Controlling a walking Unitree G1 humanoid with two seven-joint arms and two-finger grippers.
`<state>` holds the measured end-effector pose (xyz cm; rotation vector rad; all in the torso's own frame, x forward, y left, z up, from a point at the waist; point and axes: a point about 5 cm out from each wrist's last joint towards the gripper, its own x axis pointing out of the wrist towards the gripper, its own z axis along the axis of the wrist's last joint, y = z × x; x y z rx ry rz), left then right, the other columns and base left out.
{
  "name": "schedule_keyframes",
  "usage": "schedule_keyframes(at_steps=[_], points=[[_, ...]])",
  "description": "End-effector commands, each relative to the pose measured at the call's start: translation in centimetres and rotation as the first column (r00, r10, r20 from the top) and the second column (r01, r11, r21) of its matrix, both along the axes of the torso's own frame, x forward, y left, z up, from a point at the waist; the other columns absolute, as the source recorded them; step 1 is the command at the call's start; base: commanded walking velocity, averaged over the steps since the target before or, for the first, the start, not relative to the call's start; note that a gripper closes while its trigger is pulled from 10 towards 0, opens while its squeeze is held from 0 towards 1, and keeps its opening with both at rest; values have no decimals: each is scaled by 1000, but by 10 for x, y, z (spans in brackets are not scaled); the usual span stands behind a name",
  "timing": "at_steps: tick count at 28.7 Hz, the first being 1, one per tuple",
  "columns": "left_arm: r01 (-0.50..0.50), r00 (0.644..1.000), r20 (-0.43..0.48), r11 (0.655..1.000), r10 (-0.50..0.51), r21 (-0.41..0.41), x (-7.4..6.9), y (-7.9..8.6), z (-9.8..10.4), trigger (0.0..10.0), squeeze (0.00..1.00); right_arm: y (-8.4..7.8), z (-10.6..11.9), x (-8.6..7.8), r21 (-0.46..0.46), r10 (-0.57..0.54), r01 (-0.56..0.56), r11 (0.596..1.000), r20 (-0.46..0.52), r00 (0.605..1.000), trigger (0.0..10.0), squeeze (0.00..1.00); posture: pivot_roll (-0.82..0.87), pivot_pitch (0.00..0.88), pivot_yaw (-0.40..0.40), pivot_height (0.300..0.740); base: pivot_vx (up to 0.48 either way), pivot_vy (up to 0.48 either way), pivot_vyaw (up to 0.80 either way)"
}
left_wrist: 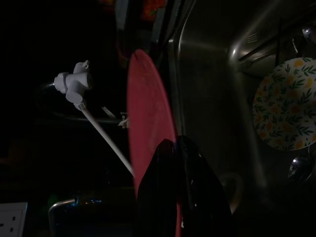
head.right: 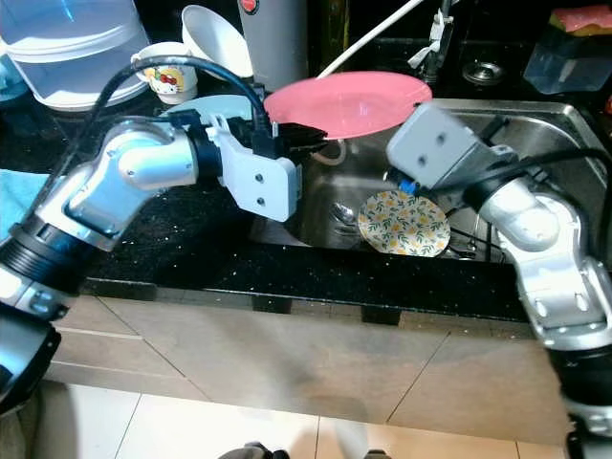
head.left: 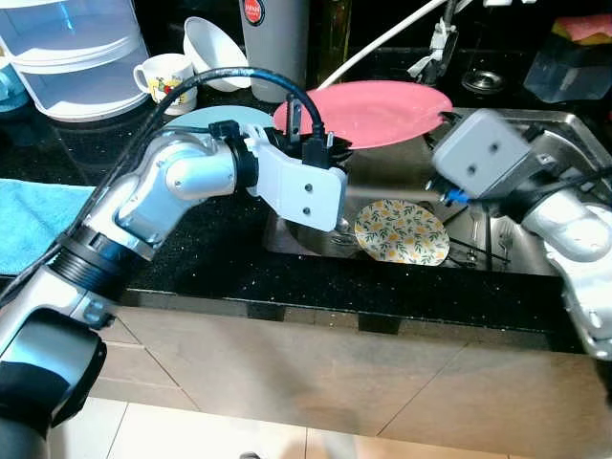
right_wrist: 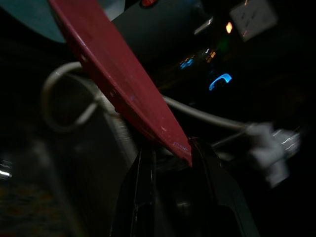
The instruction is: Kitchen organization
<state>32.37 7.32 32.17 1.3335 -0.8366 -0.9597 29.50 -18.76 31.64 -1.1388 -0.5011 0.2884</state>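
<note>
The left gripper held the pink plate (head.left: 368, 112) level above the sink (head.left: 564, 124): it clamped its near-left rim, and the right gripper's (right_wrist: 170, 145) 2 fingers straddled the opposite edge. A floral plate (head.left: 402, 231) lay in the basin below.

Pink plate (head.left: 368, 113) level above sink; floral plate (head.left: 402, 231) inside.

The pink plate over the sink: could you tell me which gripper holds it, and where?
The left gripper pinches the pink plate at its near-left rim; the right gripper's fingers are open around the opposite edge.
</note>
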Motion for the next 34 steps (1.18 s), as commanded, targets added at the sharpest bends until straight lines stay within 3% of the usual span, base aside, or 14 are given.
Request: schedule_keyframes(at_steps=[1, 4, 11, 15, 29, 30, 31, 32, 33, 34], points=[[44, 999, 15, 999, -45, 29, -4, -3, 4, 10000, 0, 5, 4, 0, -88, 12, -5, 996, 77, 997, 10000, 0, 37, 98, 64, 740, 0, 0, 0], [89, 996, 13, 995, -90, 46, -7, -6, 4, 10000, 0, 7, 8, 2, -174, 14, 14, 985, 156, 988, 10000, 0, 35, 101, 66, 740, 0, 0, 0], [139, 990, 18, 989, -139, 42, -10, -11, 7, 10000, 0, 11, -3, 5, -240, 48, -16, 971, 125, 991, 10000, 0, 36, 107, 62, 740, 0, 0, 0], [227, 972, -65, 974, -226, 14, -20, -14, 4, 10000, 0, 13, -10, 8, -278, 72, -35, 960, 123, 990, 10000, 0, 36, 109, 62, 740, 0, 0, 0], [293, 946, -144, 956, -291, -6, -25, -17, 0, 10000, 0, 17, -13, 13, -294, 102, -56, 954, 144, 984, 10000, 0, 32, 115, 57, 740, 0, 0, 0], [294, 945, -148, 956, -291, -3, -24, -17, 0, 10000, 0, 17, -14, 14, -297, 106, -61, 953, 137, 985, 9098, 0, 32, 115, 57, 740, 0, 0, 0], [294, 945, -148, 956, -291, -3, -24, -17, 0, 10000, 0, 17, -14, 14, -297, 106, -61, 953, 137, 985, 9098, 0, 32, 115, 57, 740, 0, 0, 0], [290, 947, -143, 957, -286, 4, -24, -17, -1, 10000, 0, 18, -14, 14, -298, 107, -63, 952, 134, 985, 3922, 0, 32, 115, 57, 740, 0, 0, 0], [284, 950, -137, 959, -279, 13, -22, -16, -2, 10000, 0, 17, -16, 14, -301, 109, -66, 951, 129, 986, 0, 0, 32, 115, 57, 740, 0, 0, 0], [284, 950, -137, 959, -279, 13, -22, -16, -2, 10000, 0, 17, -16, 14, -301, 109, -66, 951, 129, 986, 0, 0, 32, 115, 57, 740, 0, 0, 0]])
